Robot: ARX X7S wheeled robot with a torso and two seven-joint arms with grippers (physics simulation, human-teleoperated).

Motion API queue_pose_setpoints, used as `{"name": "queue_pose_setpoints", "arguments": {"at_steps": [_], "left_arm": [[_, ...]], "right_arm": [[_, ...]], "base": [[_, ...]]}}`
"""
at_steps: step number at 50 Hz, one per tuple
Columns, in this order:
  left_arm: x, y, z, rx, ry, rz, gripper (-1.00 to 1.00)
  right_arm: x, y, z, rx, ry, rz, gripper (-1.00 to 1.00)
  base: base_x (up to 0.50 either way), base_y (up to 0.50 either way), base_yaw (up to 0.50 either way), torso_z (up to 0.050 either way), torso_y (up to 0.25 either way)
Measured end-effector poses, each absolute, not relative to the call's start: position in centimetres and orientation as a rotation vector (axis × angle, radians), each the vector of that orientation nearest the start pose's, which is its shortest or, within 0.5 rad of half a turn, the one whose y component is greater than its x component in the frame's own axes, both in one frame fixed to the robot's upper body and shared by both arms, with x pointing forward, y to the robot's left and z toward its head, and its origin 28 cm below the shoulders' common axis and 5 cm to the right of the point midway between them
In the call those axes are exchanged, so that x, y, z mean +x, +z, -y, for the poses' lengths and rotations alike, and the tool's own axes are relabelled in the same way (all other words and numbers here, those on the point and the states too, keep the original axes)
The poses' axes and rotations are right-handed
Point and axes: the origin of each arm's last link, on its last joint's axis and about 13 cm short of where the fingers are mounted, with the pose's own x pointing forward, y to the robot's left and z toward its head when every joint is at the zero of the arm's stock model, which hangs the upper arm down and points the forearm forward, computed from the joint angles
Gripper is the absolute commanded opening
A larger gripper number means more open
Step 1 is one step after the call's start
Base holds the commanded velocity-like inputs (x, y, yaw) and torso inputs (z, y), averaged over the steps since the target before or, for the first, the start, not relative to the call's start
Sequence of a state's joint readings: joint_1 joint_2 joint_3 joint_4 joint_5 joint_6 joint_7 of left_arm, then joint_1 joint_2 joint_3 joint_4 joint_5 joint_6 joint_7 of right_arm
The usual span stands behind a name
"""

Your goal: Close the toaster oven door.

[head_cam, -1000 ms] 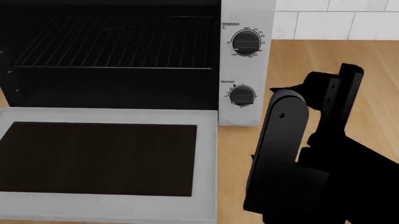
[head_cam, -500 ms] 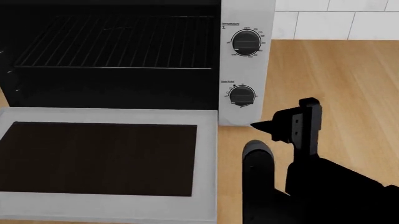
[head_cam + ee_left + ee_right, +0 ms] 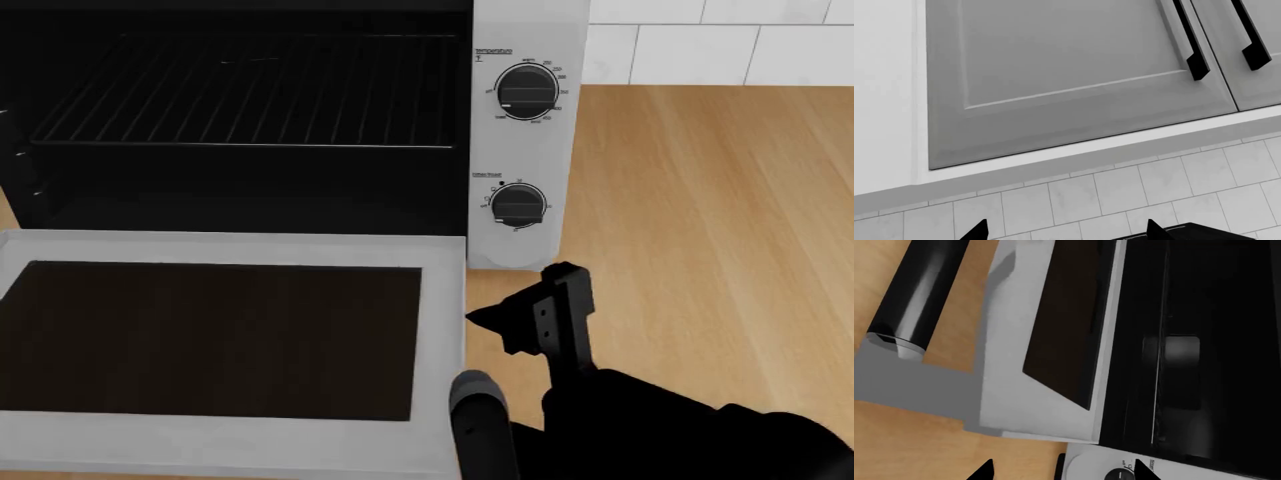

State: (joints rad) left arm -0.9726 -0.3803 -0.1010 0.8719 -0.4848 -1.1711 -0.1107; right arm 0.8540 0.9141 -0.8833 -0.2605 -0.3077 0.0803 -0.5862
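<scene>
The toaster oven (image 3: 527, 130) stands open, showing its black interior and wire rack (image 3: 254, 95); two black dials sit on its right panel. The toaster oven door (image 3: 227, 340) lies flat toward me, a silver-white frame around dark glass. In the right wrist view the door (image 3: 1007, 345) shows with its black bar handle (image 3: 921, 290); the handle is out of the head view. My right gripper (image 3: 523, 312) is open and empty, just right of the door's right edge and below the lower dial; it also shows in the right wrist view (image 3: 1061, 472). My left gripper (image 3: 1064, 232) is open and empty, away from the oven.
The oven sits on a wooden countertop (image 3: 694, 200) with a white tiled wall (image 3: 721, 40) behind. The left wrist view shows grey cabinet doors (image 3: 1074, 75) with black handles (image 3: 1191, 45) above a tiled wall (image 3: 1121, 190).
My right gripper has moved down and to the left, from beside the lower dial to close by the door's right edge. The door has not moved.
</scene>
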Motion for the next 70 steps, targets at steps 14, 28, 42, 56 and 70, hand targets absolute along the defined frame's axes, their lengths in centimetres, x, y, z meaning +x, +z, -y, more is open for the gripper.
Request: {"name": "queue_pose_setpoints", "arguments": {"at_steps": [14, 28, 42, 56, 70], "left_arm": [[22.1, 32.0, -25.1, 0.186, -0.071, 0.643, 1.0], [22.1, 31.9, -25.0, 0.19, -0.071, 0.64, 1.0], [22.1, 31.9, -24.9, 0.193, -0.073, 0.639, 1.0], [21.9, 31.8, -25.1, 0.191, -0.065, 0.639, 1.0], [21.7, 31.7, -25.3, 0.188, -0.055, 0.641, 1.0]], "right_arm": [[29.4, 20.1, 16.2, -1.536, 0.933, 0.213, 1.0], [29.7, 20.2, 15.7, -1.555, 0.931, 0.276, 1.0], [29.8, 20.6, 15.3, -1.564, 0.909, 0.365, 1.0], [29.8, 21.4, 15.3, -1.536, 0.788, 0.482, 1.0], [30.2, 20.7, 15.5, -1.338, 0.697, 0.51, 1.0]], "base": [[0.0, 0.0, 0.0, 0.0, 0.0], [0.0, 0.0, 0.0, 0.0, 0.0], [0.0, 0.0, 0.0, 0.0, 0.0], [0.0, 0.0, 0.0, 0.0, 0.001], [0.0, 0.0, 0.0, 0.0, 0.001]]}}
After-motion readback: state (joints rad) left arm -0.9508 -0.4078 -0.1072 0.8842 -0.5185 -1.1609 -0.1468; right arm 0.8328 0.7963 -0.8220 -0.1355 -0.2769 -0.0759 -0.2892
